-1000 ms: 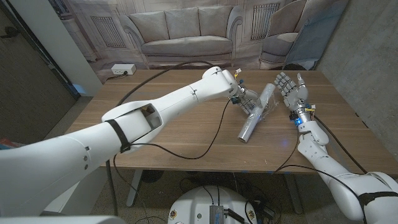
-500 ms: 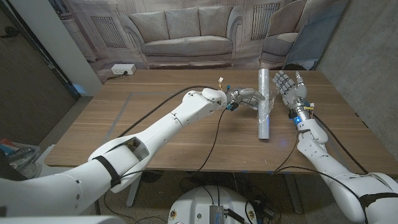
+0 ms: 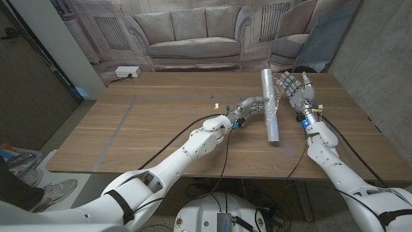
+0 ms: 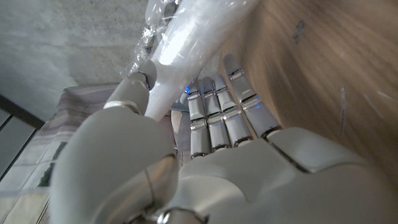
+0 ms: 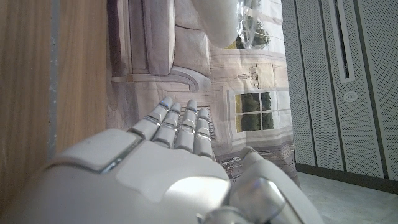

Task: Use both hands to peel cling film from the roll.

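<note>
The left hand (image 3: 253, 104) holds the cling film roll (image 3: 270, 106) tilted over the counter (image 3: 161, 122); the right hand (image 3: 295, 89), spread and empty, waits just beside its loose film, peeling not yet begun

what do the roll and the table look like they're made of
Roll: thin clear plastic film, glossy; crinkled loose edge catches light by the right hand. Core material unclear. Table: wood or wood veneer, matte, with visible brown grain.

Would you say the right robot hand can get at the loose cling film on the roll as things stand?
Probably yes: the right robot hand stands open beside the roll's far end, where crinkled cling film hangs loose, nothing between them.
</note>
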You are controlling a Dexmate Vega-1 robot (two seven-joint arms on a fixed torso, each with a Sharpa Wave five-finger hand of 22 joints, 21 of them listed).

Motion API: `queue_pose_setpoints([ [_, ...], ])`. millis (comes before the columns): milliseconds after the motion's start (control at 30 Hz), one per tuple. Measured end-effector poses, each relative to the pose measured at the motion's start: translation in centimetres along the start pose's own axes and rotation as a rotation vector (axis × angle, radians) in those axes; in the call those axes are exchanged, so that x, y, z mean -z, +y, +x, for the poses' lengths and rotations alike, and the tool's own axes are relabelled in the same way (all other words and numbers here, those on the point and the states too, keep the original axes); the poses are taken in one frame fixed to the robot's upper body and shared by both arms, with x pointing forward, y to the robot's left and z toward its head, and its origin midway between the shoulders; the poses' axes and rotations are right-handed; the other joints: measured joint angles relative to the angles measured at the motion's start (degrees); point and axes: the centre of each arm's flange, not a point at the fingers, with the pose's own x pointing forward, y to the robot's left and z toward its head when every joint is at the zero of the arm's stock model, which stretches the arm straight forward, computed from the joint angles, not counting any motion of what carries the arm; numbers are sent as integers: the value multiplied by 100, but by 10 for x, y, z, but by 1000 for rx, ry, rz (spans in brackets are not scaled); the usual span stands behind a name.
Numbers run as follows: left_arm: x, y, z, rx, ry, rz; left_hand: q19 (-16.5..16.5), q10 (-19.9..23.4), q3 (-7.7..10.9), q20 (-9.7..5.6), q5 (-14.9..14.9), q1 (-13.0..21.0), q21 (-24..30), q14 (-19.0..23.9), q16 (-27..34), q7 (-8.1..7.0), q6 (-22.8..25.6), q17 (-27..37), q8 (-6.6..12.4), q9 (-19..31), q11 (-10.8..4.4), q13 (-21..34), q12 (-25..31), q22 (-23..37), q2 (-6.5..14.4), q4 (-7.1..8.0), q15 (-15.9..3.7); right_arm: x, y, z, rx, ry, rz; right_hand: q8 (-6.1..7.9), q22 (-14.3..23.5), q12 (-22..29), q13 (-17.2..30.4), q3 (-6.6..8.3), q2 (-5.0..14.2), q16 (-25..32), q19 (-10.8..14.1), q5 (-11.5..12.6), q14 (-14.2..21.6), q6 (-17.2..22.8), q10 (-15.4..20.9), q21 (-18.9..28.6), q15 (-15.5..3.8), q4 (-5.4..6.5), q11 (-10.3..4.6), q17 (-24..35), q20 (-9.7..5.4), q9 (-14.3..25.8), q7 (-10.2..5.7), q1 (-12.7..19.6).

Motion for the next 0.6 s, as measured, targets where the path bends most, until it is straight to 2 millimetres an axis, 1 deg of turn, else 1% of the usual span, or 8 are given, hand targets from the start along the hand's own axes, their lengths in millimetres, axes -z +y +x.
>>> queue_pose_setpoints([
  [67,-18,-5,-1,52,-103,-34,0,-35,0,0,-2,0,-11,-23,0,0,0,0,0,0,-4,0,-28,0,0,0,23,-3,6,1,-23,-5,-3,0,0,0,0,0,0,0,0,0,0,0,0,0,0,0,0,0,0,0,0,0],
  [100,-19,-6,-1,56,-109,-37,0,-56,0,0,-2,0,-11,-39,0,0,0,-18,0,0,-5,0,-42,0,0,0,21,-4,9,1,-32,-7,-4,0,0,0,0,0,0,0,0,0,0,0,17,0,0,0,17,0,0,0,0,0],
  [233,-42,-13,-6,143,-243,-80,0,-72,17,0,-2,0,-55,-20,85,0,0,-39,0,0,-7,-27,-50,11,0,-17,14,-9,16,3,-61,-14,-8,0,0,0,0,0,0,0,0,0,7,0,22,0,7,0,22,0,0,0,0,0],
  [267,-48,-15,-9,170,-278,-92,0,-62,17,0,2,0,-81,30,89,0,0,-50,0,0,-17,-27,-50,16,0,-17,18,-3,12,5,8,31,-18,0,0,0,0,0,0,0,0,0,22,0,22,0,22,0,23,0,0,0,0,0],
  [300,51,15,-10,-56,-163,-321,0,-53,17,0,7,0,-96,81,89,0,1,-53,0,0,-27,-27,-50,17,-1,-17,10,-3,13,6,4,30,-19,0,0,0,0,0,0,0,0,0,31,0,22,0,31,0,22,0,0,0,0,0],
  [433,45,13,-11,-18,-236,-368,26,-39,16,-24,22,0,-99,115,134,-20,20,-57,0,0,-41,-27,-93,17,-1,-17,0,-6,20,10,-5,37,-25,0,0,0,0,0,0,0,0,0,31,0,22,0,31,0,23,0,0,0,0,0],
  [500,57,12,-9,-42,-257,-458,67,-38,16,-66,22,0,-99,203,156,-20,20,-80,0,0,-41,-27,-93,17,0,-16,-7,-8,25,12,-23,32,-26,0,0,0,0,0,0,0,0,0,31,0,22,0,31,0,22,0,0,0,0,0],
  [600,58,10,-9,-17,-284,-500,154,-29,16,-153,22,-15,-99,307,195,-20,21,-80,0,0,-51,-26,-138,17,15,-16,-10,-9,30,15,-23,38,-31,0,0,0,0,0,0,0,0,0,31,0,22,0,31,0,22,0,0,0,0,0],
])
